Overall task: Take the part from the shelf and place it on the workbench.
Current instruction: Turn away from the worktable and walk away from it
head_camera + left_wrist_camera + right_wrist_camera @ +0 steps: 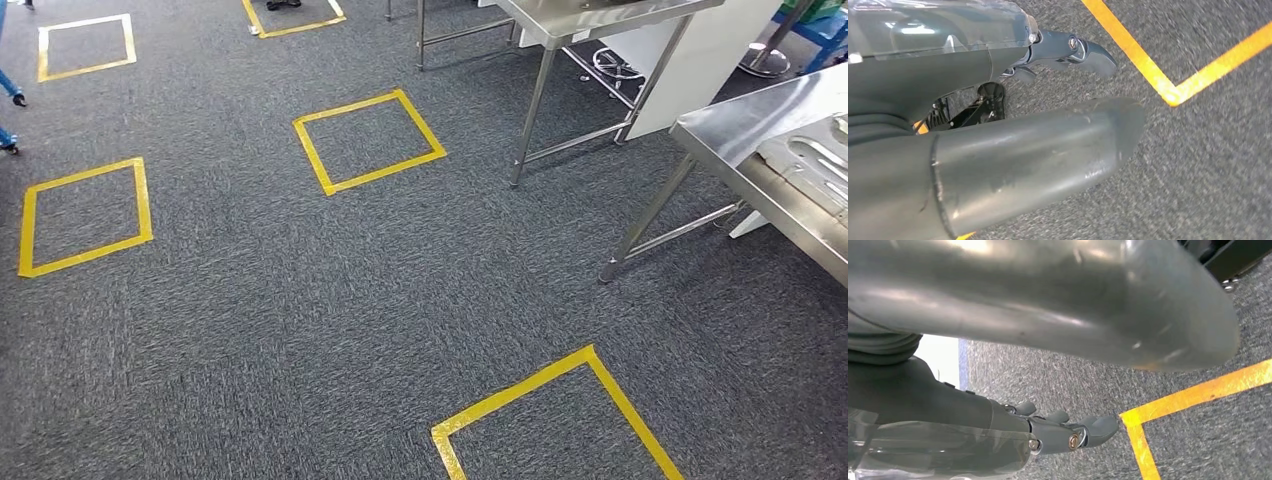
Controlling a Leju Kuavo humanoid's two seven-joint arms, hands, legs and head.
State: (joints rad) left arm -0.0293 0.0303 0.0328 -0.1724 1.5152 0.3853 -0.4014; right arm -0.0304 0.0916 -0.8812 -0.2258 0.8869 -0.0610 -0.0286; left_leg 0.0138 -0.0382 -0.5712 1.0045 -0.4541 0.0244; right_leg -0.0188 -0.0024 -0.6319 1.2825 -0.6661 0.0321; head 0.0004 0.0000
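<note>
The head view looks down at grey carpet point(250, 330). A steel workbench point(735, 130) stands at the right edge, with a pale pressed metal panel point(815, 165) lying on it. My left hand point(973, 70) hangs above the carpet, thumb and fingers point(1083, 50) stretched apart, holding nothing. My right hand point(948, 405) hangs the same way, its fingers point(1073, 432) straight and the thumb point(1098, 305) apart, with nothing in it.
Yellow tape squares mark the carpet: one in the middle point(368, 140), one at the left point(85, 215), one near the front point(560, 420). A second steel table point(600, 20) stands at the back right. Blue cart wheels point(10, 95) sit at the far left.
</note>
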